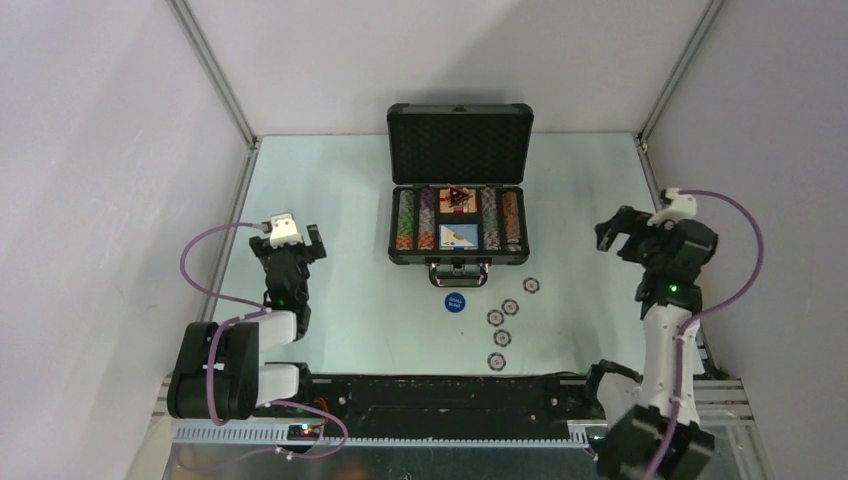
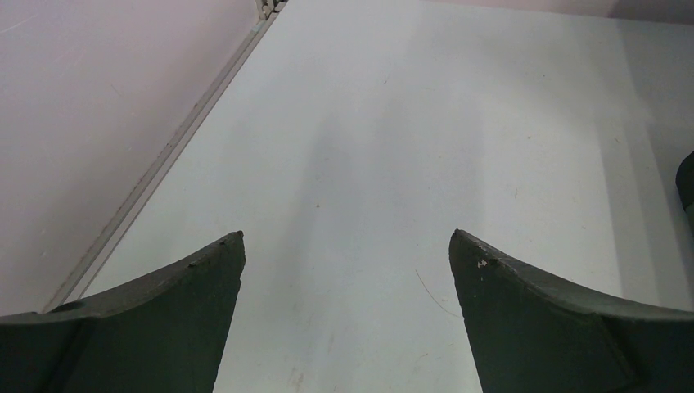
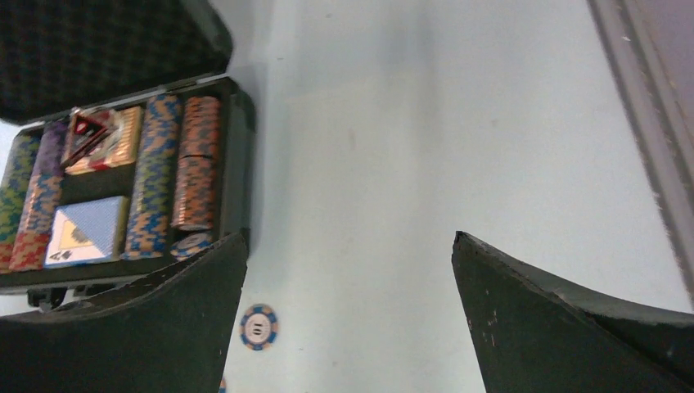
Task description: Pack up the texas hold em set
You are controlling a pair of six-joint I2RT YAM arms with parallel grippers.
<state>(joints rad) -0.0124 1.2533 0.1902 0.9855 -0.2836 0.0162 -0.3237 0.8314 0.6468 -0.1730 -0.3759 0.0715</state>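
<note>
Case (image 1: 459,145) stands open at the far middle of the table (image 1: 340,200), chip rows (image 1: 406,220) inside. Five loose chips (image 1: 502,338) and a blue button (image 1: 455,302) lie just before it. Left gripper (image 2: 346,246) and right gripper (image 3: 350,241): both spread wide, holding nothing.

Black-and-white arms (image 1: 285,300); lilac cables (image 1: 190,262) looping from white wrist cameras (image 1: 282,230); dark, curved end effector fingers (image 2: 164,327).

the pale table (image 1: 330,200) carries the open briefcase (image 1: 459,258) to the left of my right gripper (image 3: 348,246); nearer my base lie what look like five loose chips (image 1: 502,338) and a blue round button (image 1: 455,302).
</note>
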